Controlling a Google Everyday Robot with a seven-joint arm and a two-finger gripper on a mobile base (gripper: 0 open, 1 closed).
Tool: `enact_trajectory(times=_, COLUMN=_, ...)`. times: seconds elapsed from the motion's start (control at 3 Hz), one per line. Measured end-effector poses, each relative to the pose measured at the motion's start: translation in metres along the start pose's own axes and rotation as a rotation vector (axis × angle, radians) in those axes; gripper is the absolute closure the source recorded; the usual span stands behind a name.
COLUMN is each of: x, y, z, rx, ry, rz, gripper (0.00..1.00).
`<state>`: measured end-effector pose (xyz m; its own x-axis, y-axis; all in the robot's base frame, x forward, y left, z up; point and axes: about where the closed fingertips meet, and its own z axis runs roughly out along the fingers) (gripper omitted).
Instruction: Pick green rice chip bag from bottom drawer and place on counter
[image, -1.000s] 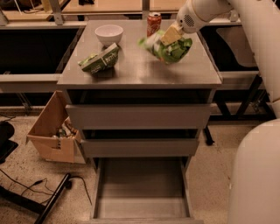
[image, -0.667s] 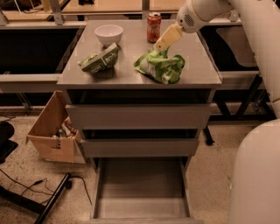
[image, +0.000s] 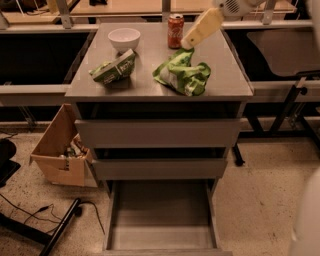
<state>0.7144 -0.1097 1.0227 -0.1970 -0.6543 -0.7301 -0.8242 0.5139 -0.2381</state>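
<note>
Settling green rice chip bag (image: 183, 75) onto counter (image: 145, 85), just in front of soda can (image: 175, 31); drawing gripper (image: 187, 44) back beside that can, not showing open or closed; nearly completing placement.

My gripper (image: 187, 44) hangs between can (image: 175, 30) and bright green bag (image: 182, 74); bowl (image: 124, 38), darker bag (image: 114, 69) crowd the counter (image: 227, 75) at left; right edge free.
</note>
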Motion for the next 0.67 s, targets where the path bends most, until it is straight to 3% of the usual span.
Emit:
enact_trajectory(times=0.33, x=-0.031, y=0.019, z=-0.111, rx=0.12, ry=-0.097, rz=-0.073, gripper=0.0)
enact_trajectory(times=0.67, x=-0.033, y=0.034, z=-0.185, rx=0.32, ry=-0.102, rz=-0.049, gripper=0.0)
